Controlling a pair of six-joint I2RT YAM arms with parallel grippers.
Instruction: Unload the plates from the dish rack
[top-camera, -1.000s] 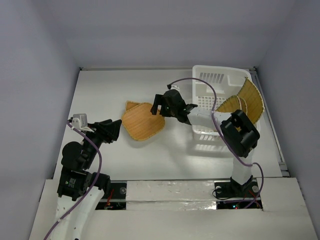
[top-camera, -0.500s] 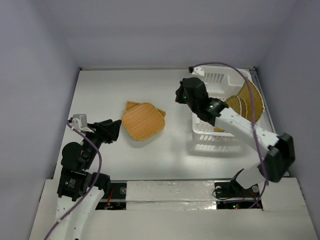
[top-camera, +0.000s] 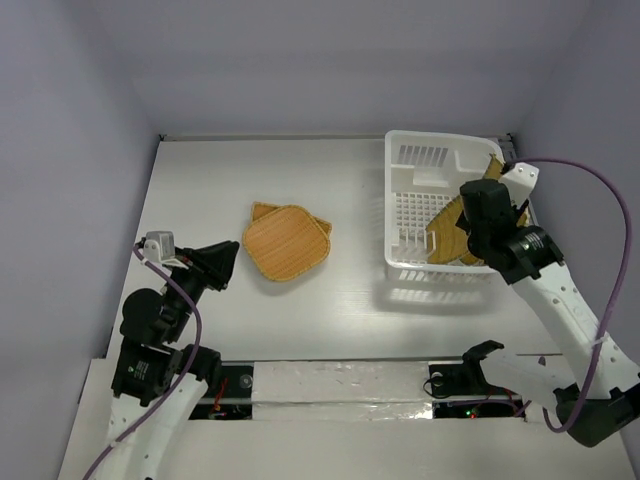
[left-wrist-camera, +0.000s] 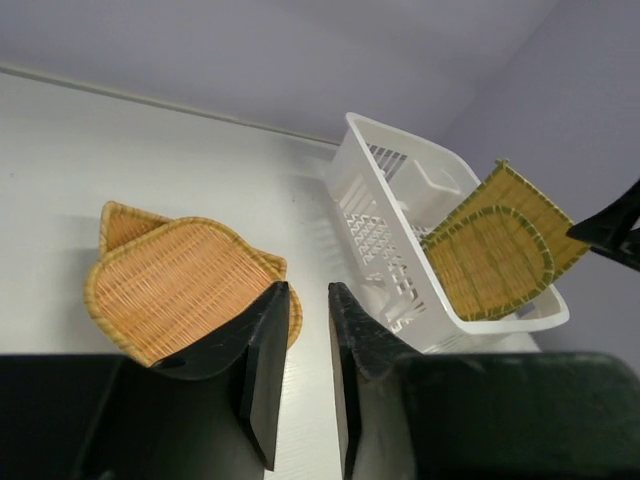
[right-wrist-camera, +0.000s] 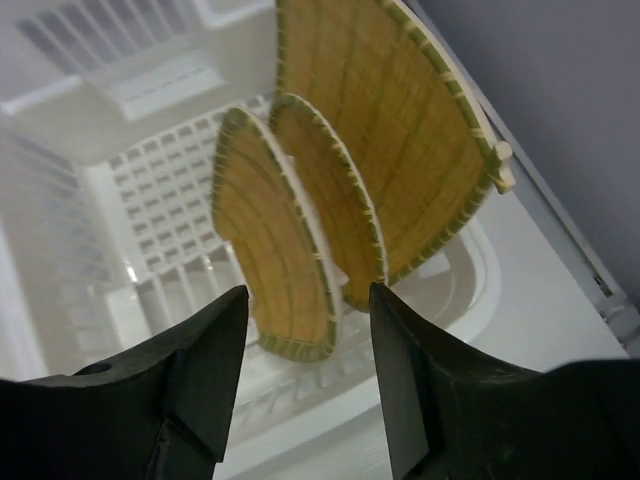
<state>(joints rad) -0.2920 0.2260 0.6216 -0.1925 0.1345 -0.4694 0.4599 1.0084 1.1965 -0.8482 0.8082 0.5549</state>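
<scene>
Rough matt weave on tan-orange woven wicker plates (top-camera: 287, 243). White plastic lattice dish rack (top-camera: 425, 153): smooth, faint sheen. White counter (top-camera: 200, 190): smooth, matt. Black left hand (left-wrist-camera: 309, 300): smooth semi-gloss plastic.

Overhead and wrist cameras share the dish rack (top-camera: 408, 206).

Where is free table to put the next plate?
Bare table lies between the stack and the rack, behind the stack up to the back wall, and in front of the rack. Crowded: the rack's right end, where plates stand under the right pincer.
</scene>
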